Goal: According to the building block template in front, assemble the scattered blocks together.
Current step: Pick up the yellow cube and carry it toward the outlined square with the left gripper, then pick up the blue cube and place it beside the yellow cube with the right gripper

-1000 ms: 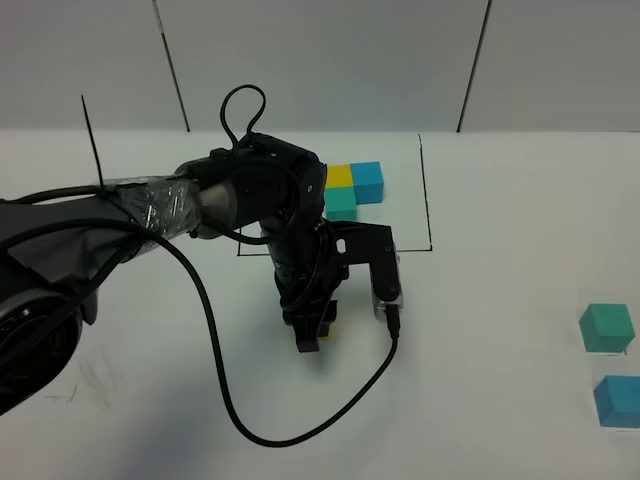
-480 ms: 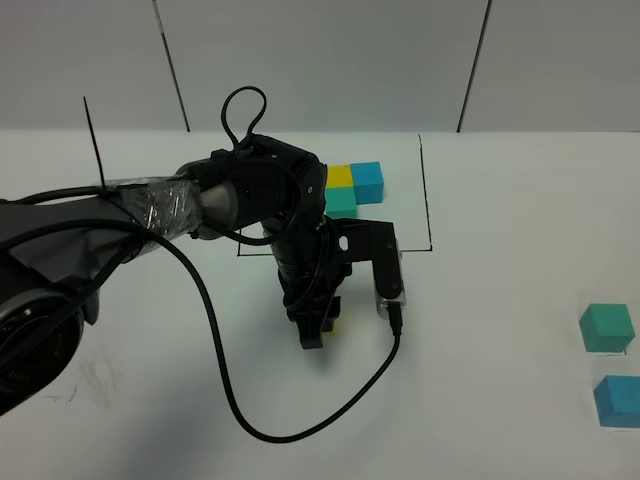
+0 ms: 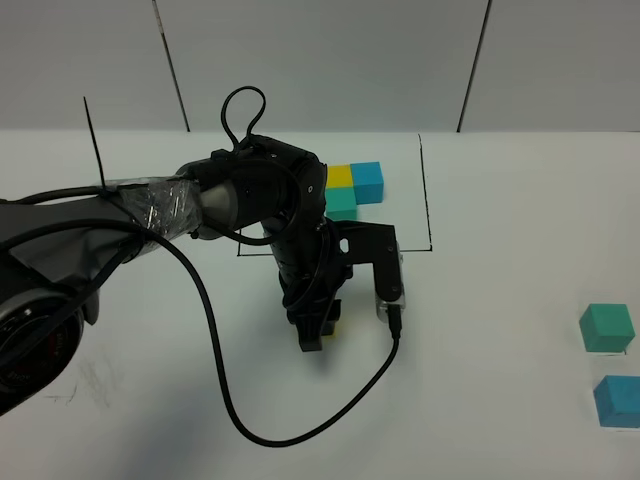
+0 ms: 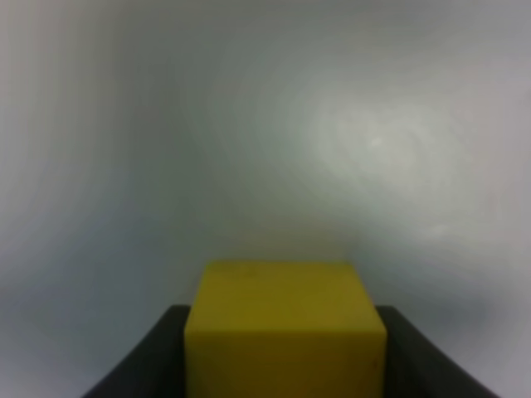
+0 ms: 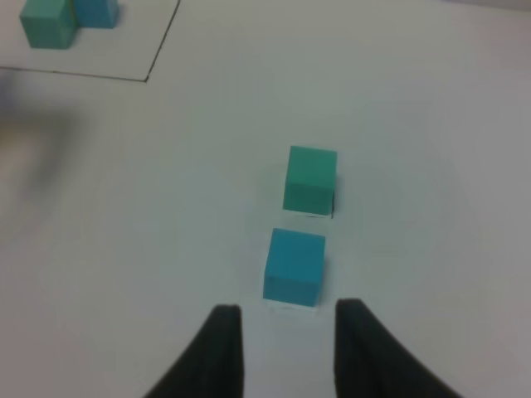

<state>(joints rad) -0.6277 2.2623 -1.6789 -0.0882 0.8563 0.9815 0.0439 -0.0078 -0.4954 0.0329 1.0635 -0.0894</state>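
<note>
The template (image 3: 352,189) is a yellow, blue and teal-green L inside a thin black frame at the back centre. It also shows in the right wrist view (image 5: 65,16). My left gripper (image 3: 314,336) is shut on the scattered yellow cube (image 4: 284,332), low at the table in front of the frame. Only a sliver of the yellow cube (image 3: 336,321) shows in the exterior view. The scattered teal-green cube (image 3: 606,327) and blue cube (image 3: 617,400) sit apart at the far right. My right gripper (image 5: 286,356) is open just before the blue cube (image 5: 294,265), with the teal-green cube (image 5: 310,178) beyond it.
The left arm's black cable (image 3: 225,385) loops across the table in front of the gripper. The black frame line (image 3: 427,190) runs right of the template. A thin black cable-tie end sticks up from the left arm.
My left gripper with the yellow cube has shifted slightly to the right. The teal-green and blue cubes at the right have not moved.
</note>
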